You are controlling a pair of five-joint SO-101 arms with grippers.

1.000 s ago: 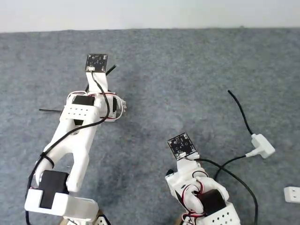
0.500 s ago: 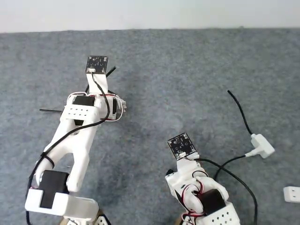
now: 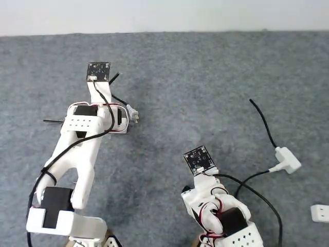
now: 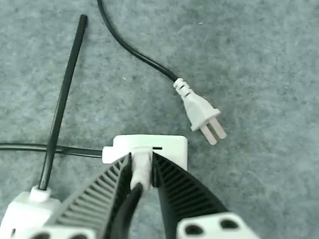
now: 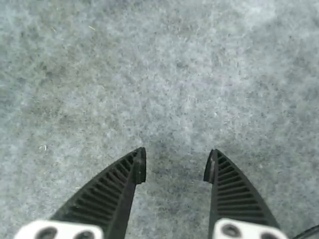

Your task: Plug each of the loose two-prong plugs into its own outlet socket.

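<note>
My left gripper point(image 4: 142, 159) is shut on a white plug point(image 4: 141, 172) with a black cord. The plug's front end sits against a white outlet socket point(image 4: 167, 147) on the carpet. Just beyond that socket lies a loose white two-prong plug point(image 4: 201, 113), prongs bare, its black cord point(image 4: 132, 47) curving away; the same plug point(image 3: 133, 114) shows beside the left arm in the high view. Another white socket point(image 4: 22, 211) lies close by with a black cord point(image 4: 62, 99) standing out of it. My right gripper point(image 5: 174, 167) is open over bare grey carpet.
At the right of the table lies a white socket piece point(image 3: 288, 159) with black cords running from it. A small white block point(image 3: 320, 212) sits near the right edge. The right arm's own cable point(image 3: 257, 193) loops beside its base.
The left arm has shifted slightly left, uncovering the loose two-prong plug beside it. The right arm has kept still.
</note>
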